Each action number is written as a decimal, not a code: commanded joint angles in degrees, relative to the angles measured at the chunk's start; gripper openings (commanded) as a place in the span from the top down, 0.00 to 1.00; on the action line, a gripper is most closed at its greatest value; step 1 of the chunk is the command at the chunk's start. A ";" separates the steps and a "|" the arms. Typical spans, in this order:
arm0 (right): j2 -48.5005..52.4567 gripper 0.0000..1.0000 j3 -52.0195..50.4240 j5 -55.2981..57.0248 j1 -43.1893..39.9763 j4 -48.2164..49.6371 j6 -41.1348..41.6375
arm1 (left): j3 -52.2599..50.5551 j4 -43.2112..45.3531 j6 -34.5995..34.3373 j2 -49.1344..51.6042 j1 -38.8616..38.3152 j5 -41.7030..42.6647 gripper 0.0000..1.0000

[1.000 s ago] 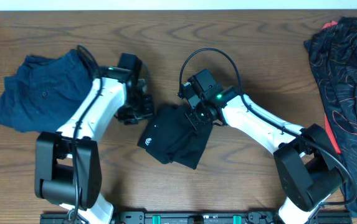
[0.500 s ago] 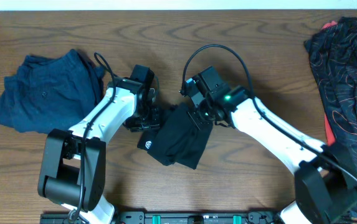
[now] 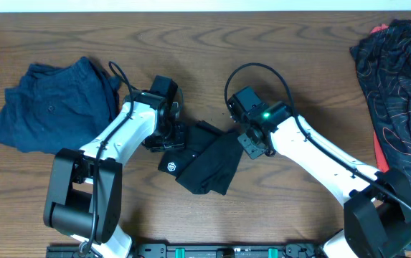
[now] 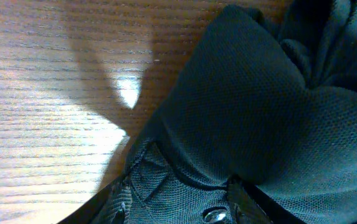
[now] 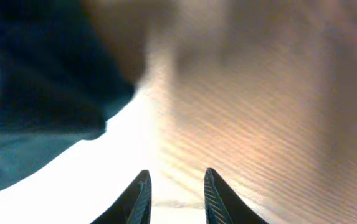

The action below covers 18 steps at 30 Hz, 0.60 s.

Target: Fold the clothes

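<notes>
The black shirt [image 3: 206, 159] lies crumpled at the middle of the table [image 3: 305, 57], its white logo [image 3: 171, 166] facing up near its left edge. The left gripper [image 3: 171, 137] sits on the shirt's upper left corner and the right gripper [image 3: 252, 143] just beside its right edge. Well apart lie a dark blue garment [image 3: 51, 104] at far left and a black garment with red lines [image 3: 399, 93] at far right. Half a second ago the right gripper was over the shirt's upper part; it has since slid off to the right, and the cloth there lies flatter. The left arm has not shifted. From overhead the left gripper's body hides its jaws; its wrist view shows mesh fabric [image 4: 247, 106] bunched between parted fingers, but I cannot tell whether they pinch it. The right wrist view shows its claw [image 5: 175, 196] slightly apart and holding nothing, over bare wood, with the shirt [image 5: 35, 93] blurred at left.
</notes>
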 commanded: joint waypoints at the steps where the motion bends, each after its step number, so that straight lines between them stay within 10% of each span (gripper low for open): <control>1: -0.26 0.75 0.31 5.20 -0.11 0.98 7.15 | -0.98 -0.17 0.28 0.96 -0.04 -0.94 0.49; 18: 0.66 0.70 2.69 -30.40 2.32 18.64 8.61 | -0.98 -0.11 0.28 0.96 -0.04 -0.96 0.49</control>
